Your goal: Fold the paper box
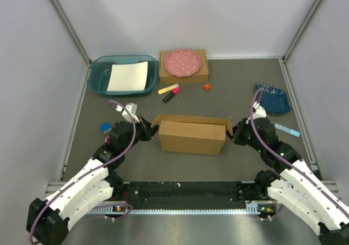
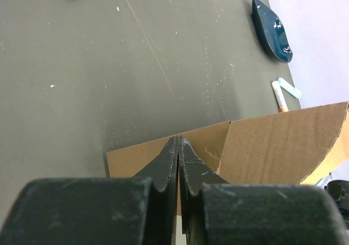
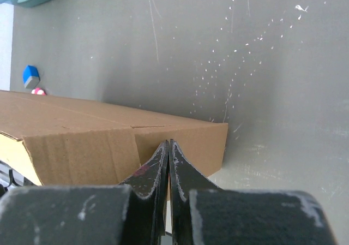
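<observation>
We record a brown corrugated cardboard box (image 1: 191, 138), long axis left-right, nearside of the pink dotted plate (image 1: 182, 63); left gripper (image 1: 151, 128) and right gripper (image 1: 231, 131) clamp its 2 ends.

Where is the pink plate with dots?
In the top view, the pink plate sits on the small brown box at the far side of the table, just right of the teal tub and behind the yellow marker.

overhead; wrist close-ups sharing paper box (image 1: 192, 137)
</observation>
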Available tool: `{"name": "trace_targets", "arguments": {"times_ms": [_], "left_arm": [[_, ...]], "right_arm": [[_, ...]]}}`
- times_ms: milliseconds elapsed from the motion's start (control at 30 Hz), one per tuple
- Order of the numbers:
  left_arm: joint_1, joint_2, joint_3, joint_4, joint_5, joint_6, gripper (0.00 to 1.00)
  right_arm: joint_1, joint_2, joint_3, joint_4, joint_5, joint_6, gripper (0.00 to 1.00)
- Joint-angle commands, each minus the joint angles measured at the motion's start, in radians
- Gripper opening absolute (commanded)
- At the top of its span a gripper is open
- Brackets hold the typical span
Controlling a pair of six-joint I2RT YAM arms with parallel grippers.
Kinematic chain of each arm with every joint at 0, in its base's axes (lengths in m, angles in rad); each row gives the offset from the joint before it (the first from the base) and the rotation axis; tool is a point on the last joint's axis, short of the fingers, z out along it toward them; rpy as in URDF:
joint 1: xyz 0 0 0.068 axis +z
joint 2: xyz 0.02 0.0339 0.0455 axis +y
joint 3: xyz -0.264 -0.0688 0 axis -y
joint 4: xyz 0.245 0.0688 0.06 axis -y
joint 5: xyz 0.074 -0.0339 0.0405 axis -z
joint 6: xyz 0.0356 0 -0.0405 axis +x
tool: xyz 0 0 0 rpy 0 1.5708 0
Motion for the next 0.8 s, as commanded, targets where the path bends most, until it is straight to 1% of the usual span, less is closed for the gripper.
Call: {"name": "trace_targets", "arguments": {"times_ms": [0,67,133,167,233,300,433,467,533,567,633,700,733,767], "left_arm": [[-0.026,-0.059,-0.005,0.029,0.061,0.015,0.04],[-0.026,-0.085,-0.003,-0.031,0.018,0.036,0.07],[-0.026,-0.122,0.0,-0.085,-0.054,0.047,0.07],[-0.026,-0.134,0.0,-0.106,-0.063,0.058,0.08],[-0.025,-0.169,-0.003,-0.159,-0.134,0.063,0.09],[-0.025,-0.2,-0.008,-0.194,-0.166,0.067,0.11],[-0.025,-0.223,0.007,-0.267,-0.247,0.076,0.13],[-0.025,-0.223,0.013,-0.286,-0.273,0.078,0.13],[-0.025,-0.226,0.036,-0.336,-0.307,0.078,0.14],[-0.025,-0.225,0.044,-0.352,-0.323,0.073,0.15],[-0.025,-0.226,0.064,-0.381,-0.346,0.08,0.15],[-0.025,-0.237,0.084,-0.448,-0.399,0.064,0.17],[-0.025,-0.244,0.092,-0.471,-0.424,0.057,0.21],[-0.025,-0.254,0.096,-0.497,-0.438,0.058,0.22]], "right_arm": [[0.007,-0.025,-0.015,0.071,-0.062,0.002,0.0],[0.007,-0.038,-0.01,0.043,-0.046,-0.015,0.06],[0.008,-0.041,0.001,0.004,-0.008,-0.029,0.08],[0.008,-0.039,0.004,-0.01,0.012,-0.036,0.11],[0.007,-0.041,0.013,-0.044,0.027,-0.045,0.13],[0.008,-0.048,0.022,-0.07,0.058,-0.052,0.15],[0.008,-0.058,0.057,-0.144,0.118,-0.07,0.17],[0.008,-0.058,0.069,-0.185,0.153,-0.075,0.18],[0.008,-0.054,0.12,-0.236,0.194,-0.084,0.18],[0.007,-0.05,0.14,-0.26,0.249,-0.084,0.18],[0.007,-0.039,0.218,-0.337,0.294,-0.094,0.18],[0.008,-0.038,0.301,-0.388,0.339,-0.117,0.22],[0.008,-0.05,0.324,-0.389,0.34,-0.133,0.24],[0.007,-0.06,0.359,-0.386,0.304,-0.178,0.33]]}}
